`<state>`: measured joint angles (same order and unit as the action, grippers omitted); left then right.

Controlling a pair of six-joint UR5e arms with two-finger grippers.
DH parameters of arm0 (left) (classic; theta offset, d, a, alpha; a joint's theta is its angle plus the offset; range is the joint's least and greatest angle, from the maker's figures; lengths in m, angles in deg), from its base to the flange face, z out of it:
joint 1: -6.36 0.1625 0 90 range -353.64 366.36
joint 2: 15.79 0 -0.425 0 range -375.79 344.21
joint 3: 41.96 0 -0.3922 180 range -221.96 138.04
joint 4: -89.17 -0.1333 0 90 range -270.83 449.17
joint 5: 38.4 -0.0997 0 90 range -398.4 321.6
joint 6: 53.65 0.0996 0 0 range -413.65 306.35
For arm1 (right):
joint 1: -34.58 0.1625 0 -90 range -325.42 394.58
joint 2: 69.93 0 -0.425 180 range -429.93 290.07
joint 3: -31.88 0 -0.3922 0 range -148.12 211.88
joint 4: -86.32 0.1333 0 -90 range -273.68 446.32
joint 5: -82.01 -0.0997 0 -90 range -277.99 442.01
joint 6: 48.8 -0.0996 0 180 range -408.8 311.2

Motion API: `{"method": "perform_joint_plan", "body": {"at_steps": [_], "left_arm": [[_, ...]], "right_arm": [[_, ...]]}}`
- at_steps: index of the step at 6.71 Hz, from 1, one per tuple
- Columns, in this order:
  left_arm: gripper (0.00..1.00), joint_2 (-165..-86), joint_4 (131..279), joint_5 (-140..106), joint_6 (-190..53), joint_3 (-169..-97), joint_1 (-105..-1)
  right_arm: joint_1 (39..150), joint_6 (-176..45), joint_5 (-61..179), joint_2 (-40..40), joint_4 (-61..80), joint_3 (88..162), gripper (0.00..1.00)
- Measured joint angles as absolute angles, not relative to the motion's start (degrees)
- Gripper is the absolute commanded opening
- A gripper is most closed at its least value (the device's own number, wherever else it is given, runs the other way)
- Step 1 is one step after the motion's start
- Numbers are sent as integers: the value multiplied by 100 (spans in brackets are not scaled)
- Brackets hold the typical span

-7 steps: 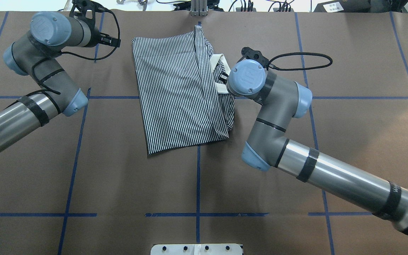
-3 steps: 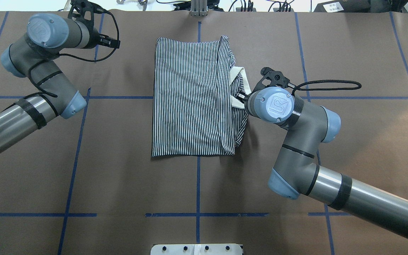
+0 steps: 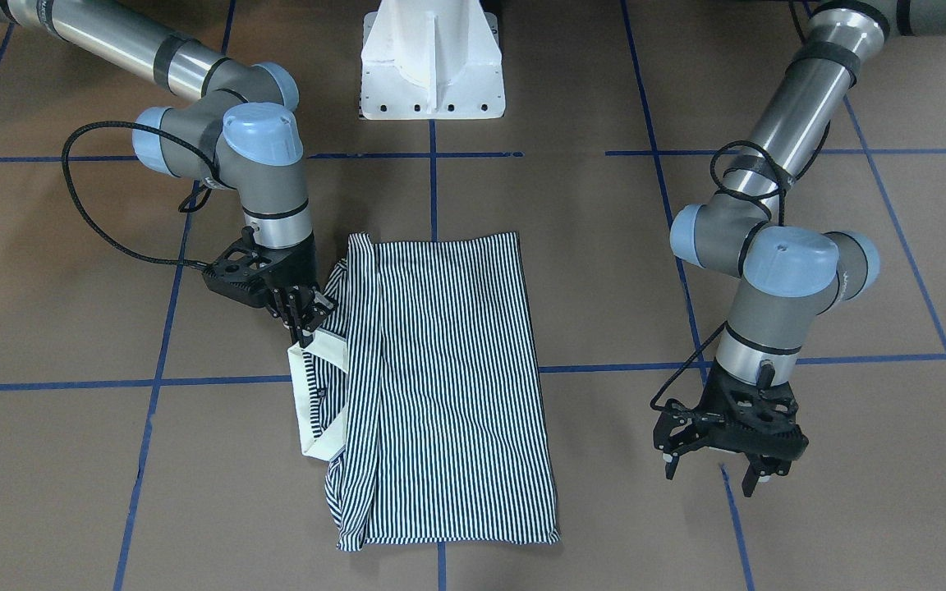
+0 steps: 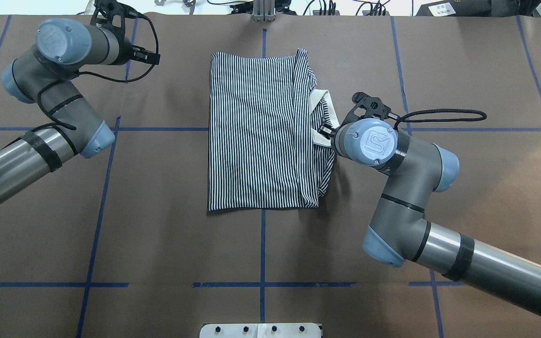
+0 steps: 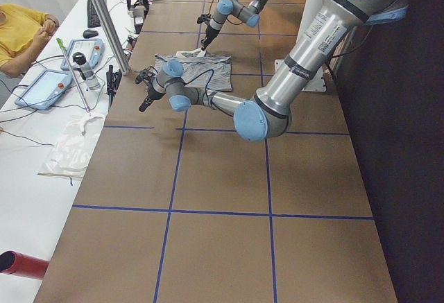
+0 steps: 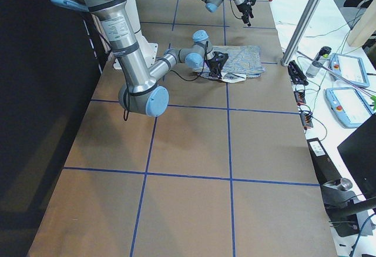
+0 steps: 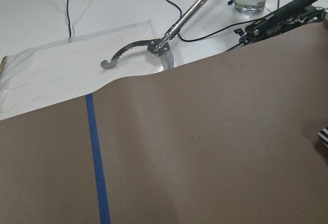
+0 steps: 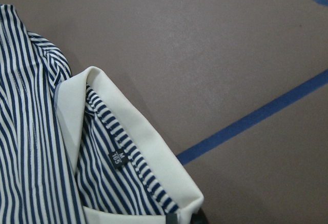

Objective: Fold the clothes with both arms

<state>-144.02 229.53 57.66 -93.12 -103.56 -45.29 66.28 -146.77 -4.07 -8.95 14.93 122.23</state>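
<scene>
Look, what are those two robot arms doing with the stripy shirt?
They are folding it. The shirt lies flat on the table, already folded into a long rectangle. The right gripper is pinching its cream collar, which sticks out at one side. The left gripper is open and holds nothing. It hangs off to the other side, not touching the shirt.

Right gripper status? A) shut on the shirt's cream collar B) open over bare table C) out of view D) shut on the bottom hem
A: the front-facing view shows the right gripper pinched on a corner of the cream collar of the polo shirt.
</scene>
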Motion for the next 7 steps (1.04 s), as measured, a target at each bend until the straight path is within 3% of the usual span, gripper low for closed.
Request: {"method": "perform_joint_plan", "body": {"at_steps": [3,5,7], "left_arm": [[100,-14353,22950,5766,-9311,-10418,-4503],[100,-14319,22951,5766,-9312,-10480,-4488],[100,-14302,22953,5766,-9311,-10511,-4481]], "right_arm": [[6621,-13810,-432,-577,1376,12721,100],[6323,-13313,-373,-665,390,13339,100],[5704,-13001,33,-884,-276,13583,84]]}}
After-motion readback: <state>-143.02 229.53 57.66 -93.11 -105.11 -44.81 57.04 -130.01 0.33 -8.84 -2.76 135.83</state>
